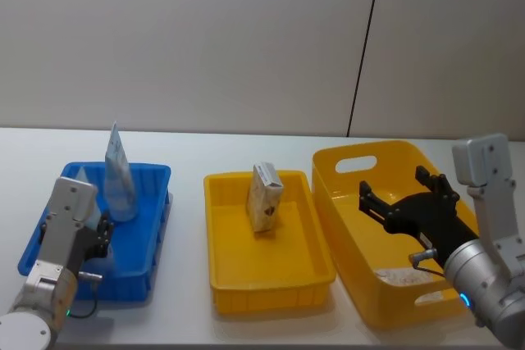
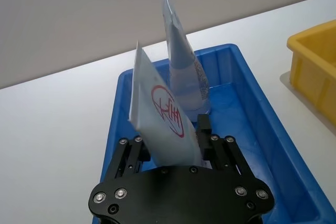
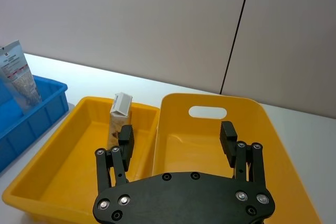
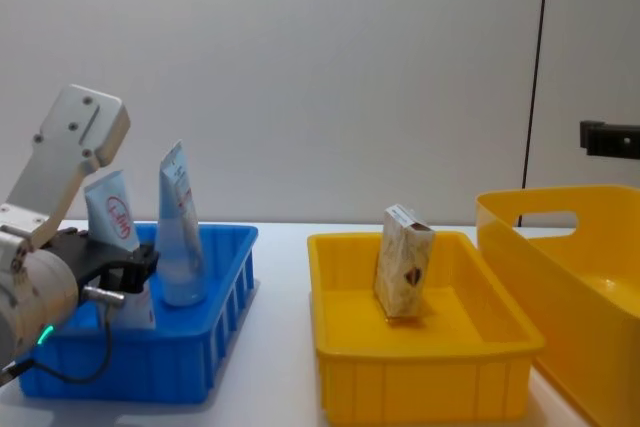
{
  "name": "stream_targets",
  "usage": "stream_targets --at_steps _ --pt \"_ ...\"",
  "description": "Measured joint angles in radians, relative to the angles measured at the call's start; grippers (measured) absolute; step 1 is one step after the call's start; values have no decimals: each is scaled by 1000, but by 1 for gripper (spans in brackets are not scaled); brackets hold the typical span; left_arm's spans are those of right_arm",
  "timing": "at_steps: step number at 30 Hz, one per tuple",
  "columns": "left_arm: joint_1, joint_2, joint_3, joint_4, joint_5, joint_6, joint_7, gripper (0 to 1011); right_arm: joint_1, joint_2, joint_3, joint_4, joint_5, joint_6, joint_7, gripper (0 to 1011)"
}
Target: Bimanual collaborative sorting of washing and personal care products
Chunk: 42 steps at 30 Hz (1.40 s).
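- On the white table (image 1: pixel 189 153), from the robot's left to its right, stand a blue rectangular plastic bin (image 1: pixel 156 171), a shallow yellow plastic tray (image 1: pixel 271 284) and a deep yellow plastic bin with a handle slot (image 1: pixel 385 147).
- Left gripper (image 2: pixel 170 140): low over the near part of the blue bin; its black fingers (image 2: pixel 203 127) are closing on the lower part of a soft pale-blue squeeze tube with a red round logo (image 2: pixel 163 114), which points upward and tilts slightly.
- Second pale-blue squeeze tube (image 1: pixel 119 174): stands upright, cap down, on the floor of the blue bin, just beyond the first tube.
- Small beige carton (image 4: pixel 403 272): stands on end, slightly tilted, in the far middle of the shallow yellow tray, apart from both grippers.
- Right gripper (image 1: pixel 399 190): hovers over the deep yellow bin, its black fingers (image 3: pixel 227 132) spread wide.
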<state>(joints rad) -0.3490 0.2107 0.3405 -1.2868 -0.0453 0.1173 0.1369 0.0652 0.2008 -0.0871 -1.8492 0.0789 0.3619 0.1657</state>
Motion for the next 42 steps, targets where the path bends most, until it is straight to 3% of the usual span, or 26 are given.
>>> stream_targets --at_steps 6,24,32,42 --pt "-5 -4 -6 12 0 0 -5 376 0 0 0 0 0 0 0 1002" --pt "-6 -12 -21 21 6 -2 -20 287 0 0 0 0 0 0 0 1002" --pt "-1 -15 -33 20 -5 -37 -44 259 0 0 0 0 0 0 0 1002" --pt "6 -17 -57 -5 -50 -130 -109 259 0 0 0 0 0 0 0 1002"
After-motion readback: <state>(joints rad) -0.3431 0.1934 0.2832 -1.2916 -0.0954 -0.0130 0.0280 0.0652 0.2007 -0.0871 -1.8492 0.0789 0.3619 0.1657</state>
